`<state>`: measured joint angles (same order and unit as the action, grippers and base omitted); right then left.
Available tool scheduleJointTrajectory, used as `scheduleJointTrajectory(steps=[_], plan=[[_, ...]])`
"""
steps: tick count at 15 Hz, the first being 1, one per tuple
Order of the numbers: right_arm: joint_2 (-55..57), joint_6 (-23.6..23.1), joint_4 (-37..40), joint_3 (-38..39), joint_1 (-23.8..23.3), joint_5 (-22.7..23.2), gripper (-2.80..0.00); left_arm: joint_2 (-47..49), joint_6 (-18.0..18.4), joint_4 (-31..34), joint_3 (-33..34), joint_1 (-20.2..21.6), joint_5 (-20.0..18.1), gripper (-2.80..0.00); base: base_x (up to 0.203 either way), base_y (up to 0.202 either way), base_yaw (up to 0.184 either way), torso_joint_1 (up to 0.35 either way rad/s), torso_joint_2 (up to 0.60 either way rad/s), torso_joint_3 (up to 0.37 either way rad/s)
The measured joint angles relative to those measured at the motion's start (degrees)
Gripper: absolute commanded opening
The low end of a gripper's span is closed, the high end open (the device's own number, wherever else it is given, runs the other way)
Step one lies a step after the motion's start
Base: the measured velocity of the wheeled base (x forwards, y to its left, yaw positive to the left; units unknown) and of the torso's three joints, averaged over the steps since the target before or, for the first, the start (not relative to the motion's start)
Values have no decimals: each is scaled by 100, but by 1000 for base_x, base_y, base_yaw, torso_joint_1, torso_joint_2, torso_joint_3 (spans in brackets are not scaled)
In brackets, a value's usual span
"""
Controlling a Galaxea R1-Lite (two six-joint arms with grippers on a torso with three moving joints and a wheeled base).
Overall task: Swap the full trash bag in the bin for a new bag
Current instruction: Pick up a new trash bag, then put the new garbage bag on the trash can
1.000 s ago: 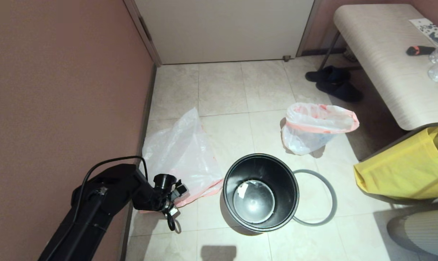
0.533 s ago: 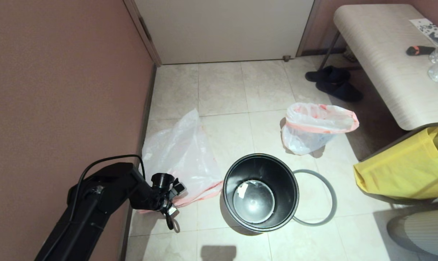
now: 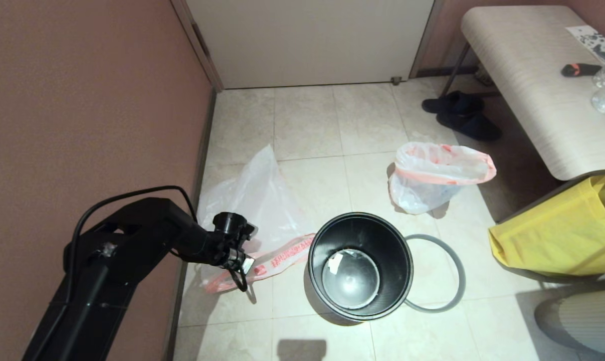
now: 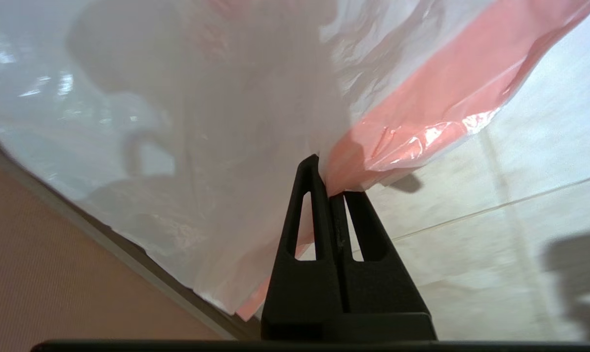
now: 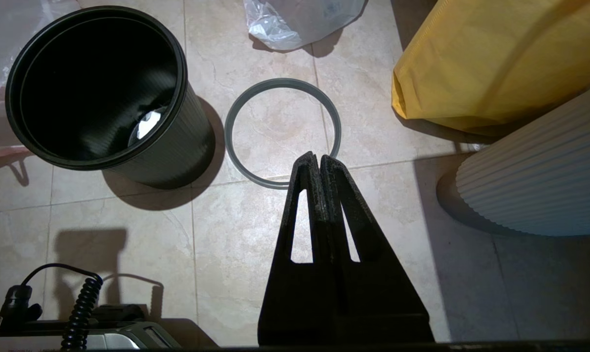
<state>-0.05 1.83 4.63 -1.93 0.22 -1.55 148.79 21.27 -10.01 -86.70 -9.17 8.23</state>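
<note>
You look down on a beige tiled floor (image 3: pixel 307 120) that meets a dusty-pink wall (image 3: pixel 81 100) on your left and a white door (image 3: pixel 307 40) ahead. On your right a pale wood-grain table (image 3: pixel 533 75) stands over dark slippers (image 3: pixel 460 118).

Black bin (image 3: pixel 361 265), grey ring (image 3: pixel 445 281), translucent white new bag (image 3: pixel 254 200) with pink-red band, yellow bag (image 3: pixel 558 235).

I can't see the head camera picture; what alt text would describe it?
The left gripper pinches the pink-red rim of the new bag beside the empty black bin. The grey ring lies on the floor beside the bin, and the full trash bag sits beyond.
</note>
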Motion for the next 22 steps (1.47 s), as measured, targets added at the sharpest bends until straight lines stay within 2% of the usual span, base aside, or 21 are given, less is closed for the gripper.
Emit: scheduleJointTrajectory(steps=[3,5,9,14,18,22], plan=[[0,1,0,0,2,1,-280,-543,-596,29,337,-53,36,-280,0,0,0,0,0,0],[2,1,0,0,2,1,-280,-910,-758,15,565,-11,113,-280,0,0,0,0,0,0],[2,1,0,0,2,1,-280,-1635,-847,-9,790,88,732,-280,0,0,0,0,0,0],[2,1,0,0,2,-1,-280,-2668,-988,9,988,-2,821,-280,0,0,0,0,0,0],[0,1,0,0,2,1,-280,-3633,-1094,51,1214,-341,892,-280,0,0,0,0,0,0],[2,1,0,0,2,1,-280,-4550,-1095,54,1403,-851,1257,-280,0,0,0,0,0,0]])
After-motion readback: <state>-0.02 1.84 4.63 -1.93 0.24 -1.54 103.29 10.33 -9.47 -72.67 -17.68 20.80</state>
